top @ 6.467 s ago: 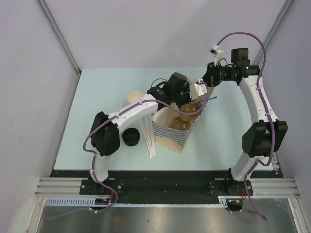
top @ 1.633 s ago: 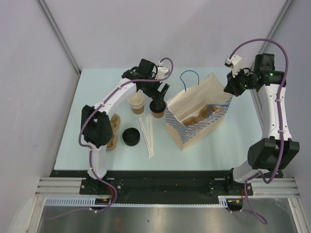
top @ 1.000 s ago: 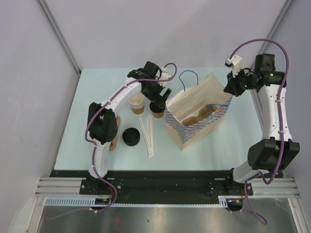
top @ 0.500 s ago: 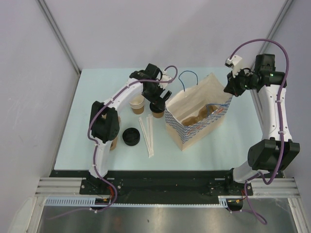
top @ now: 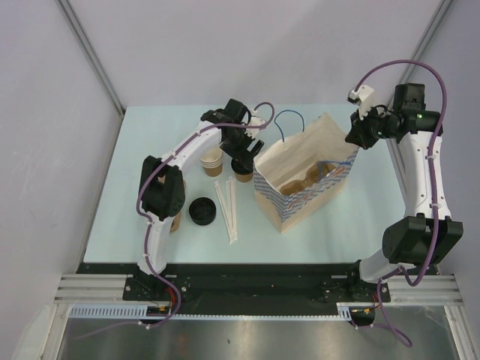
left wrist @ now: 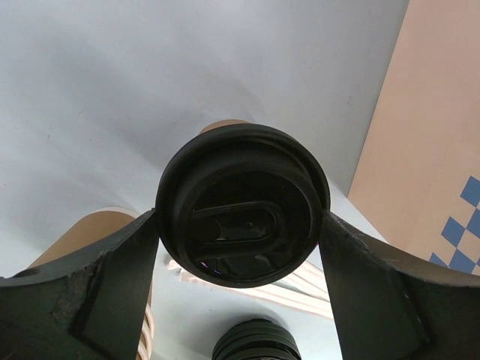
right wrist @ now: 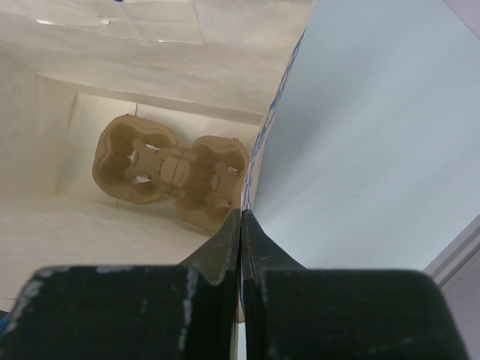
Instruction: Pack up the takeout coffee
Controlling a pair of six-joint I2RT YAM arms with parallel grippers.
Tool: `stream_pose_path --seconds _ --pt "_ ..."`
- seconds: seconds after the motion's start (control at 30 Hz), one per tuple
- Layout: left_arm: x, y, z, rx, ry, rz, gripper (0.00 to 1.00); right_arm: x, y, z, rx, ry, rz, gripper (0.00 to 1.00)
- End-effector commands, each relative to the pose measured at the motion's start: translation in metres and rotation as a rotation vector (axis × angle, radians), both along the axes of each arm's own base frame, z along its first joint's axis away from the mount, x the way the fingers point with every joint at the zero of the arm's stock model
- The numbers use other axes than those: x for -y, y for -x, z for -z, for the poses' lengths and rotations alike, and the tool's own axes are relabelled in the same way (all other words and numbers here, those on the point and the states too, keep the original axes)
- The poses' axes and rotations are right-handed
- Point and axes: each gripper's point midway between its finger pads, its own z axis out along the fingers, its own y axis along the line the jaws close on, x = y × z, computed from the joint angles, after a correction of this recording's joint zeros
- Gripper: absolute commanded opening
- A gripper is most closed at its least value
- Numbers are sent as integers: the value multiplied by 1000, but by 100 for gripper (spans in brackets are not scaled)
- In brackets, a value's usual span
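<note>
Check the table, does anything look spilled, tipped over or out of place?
Nothing stands out: the takeout coffee stands upright, lid on, flanked by the left gripper; the right gripper pinches the open paper bag.

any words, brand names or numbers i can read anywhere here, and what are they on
No readable text shows in any view.
paper bag: a blue check pattern with a reddish mark on it, too blurred to read.
black lid on the coffee cup: raised moulded shapes, no letters that can be made out.
</note>
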Motion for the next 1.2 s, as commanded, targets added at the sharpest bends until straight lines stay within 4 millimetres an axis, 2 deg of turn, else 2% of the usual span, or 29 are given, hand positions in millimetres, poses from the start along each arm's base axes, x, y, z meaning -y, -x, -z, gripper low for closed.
stream_pose_path --seconds 0.0,0.13,0.3,0.37,0.53,0.57,0.6,0.63,0.67,0.73,0.77,0.87,0.97,1.07,1.17 --pt "6 -9 -16 45 32 13 81 -5 4 -16 51 -22 -12 0" --pt "7 -12 -27 59 52 4 67 -5 3 -16 57 -23 -15 0" --pt "10 -16 -63 125 95 8 40 -8 4 -14 56 -39 -22 0" --pt "10 -15 -86 170 121 13 32 -11 5 -15 65 -45 -31 0" --pt "1 -17 -157 307 232 -11 26 -19 6 -14 65 -75 -41 0" --pt "-3 -17 -185 359 277 -16 25 -22 8 -15 68 -85 -48 0" --pt "-5 -16 -199 382 301 -15 25 -24 7 -16 74 -94 -47 0" --pt "-8 -11 -228 435 341 -7 24 -27 9 -14 65 -104 -56 0" --pt "-9 -8 -241 451 373 6 24 -30 10 -13 63 -110 -61 0" --pt "-10 3 -270 498 422 36 25 -35 13 -12 48 -127 -63 0" --pt "-9 16 -287 511 461 70 25 -38 15 -11 38 -135 -63 0" --pt "-9 43 -315 527 528 122 25 -39 24 -9 -1 -156 -36 0" --pt "-9 69 -338 544 586 181 25 -38 34 -8 -31 -178 -5 0" --pt "-1 99 -354 537 650 285 25 -41 47 -7 -67 -205 16 0" --pt "14 135 -367 535 691 399 25 -45 51 -11 -74 -229 40 0"
